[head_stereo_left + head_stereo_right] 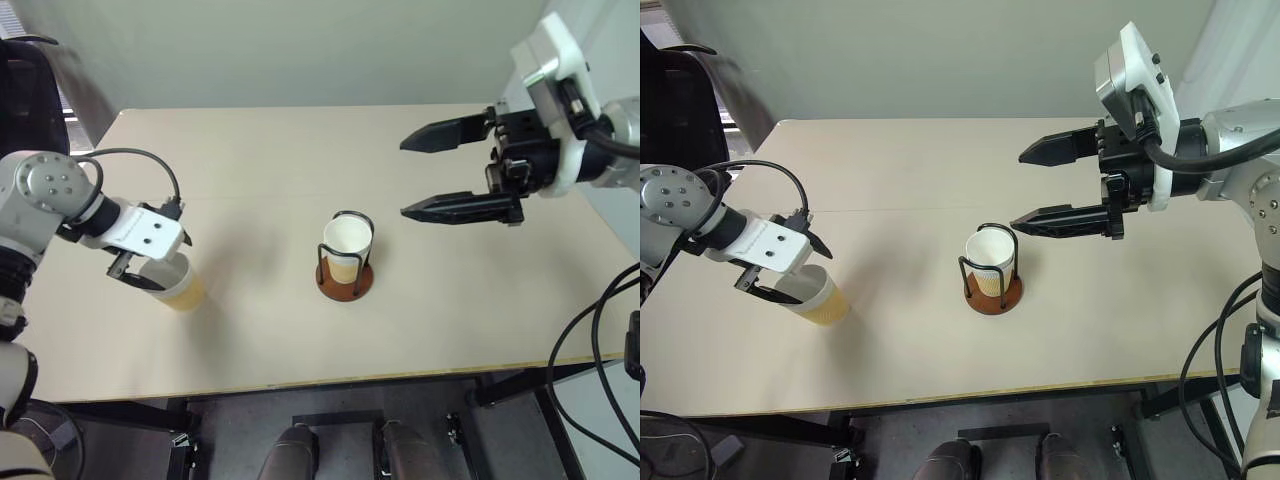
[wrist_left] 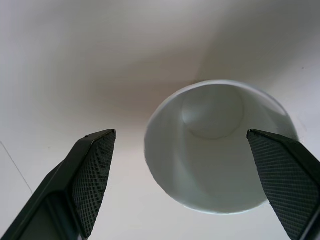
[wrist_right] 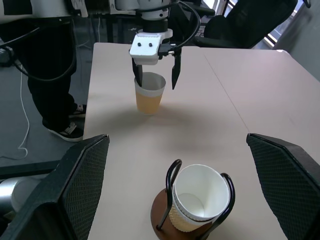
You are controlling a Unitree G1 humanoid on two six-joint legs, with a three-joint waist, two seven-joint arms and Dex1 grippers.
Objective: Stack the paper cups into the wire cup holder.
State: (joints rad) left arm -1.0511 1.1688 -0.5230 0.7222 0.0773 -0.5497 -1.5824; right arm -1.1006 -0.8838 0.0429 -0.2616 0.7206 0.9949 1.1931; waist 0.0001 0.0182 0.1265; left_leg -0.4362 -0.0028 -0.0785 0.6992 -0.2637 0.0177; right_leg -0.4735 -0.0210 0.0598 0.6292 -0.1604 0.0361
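A: What do I have at centre?

B: The wire cup holder (image 1: 345, 270), a reddish-brown disc with black wire loops, mid-table, holding tan paper cups (image 1: 346, 248) with white insides.

A: And the loose cup (image 1: 178, 285)?

B: Upright on the table (image 1: 300, 150) to my left, same tan wall and white rim. My left gripper (image 3: 155, 75) straddles its rim, fingers spread. My right gripper (image 1: 425, 175) hangs above, fingers wide apart, empty.

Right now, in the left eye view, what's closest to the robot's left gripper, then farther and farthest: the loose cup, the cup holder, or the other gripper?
1. Loose paper cup, directly under the left gripper.
2. Wire cup holder, table middle, cup inside.
3. Right gripper, far side, raised.
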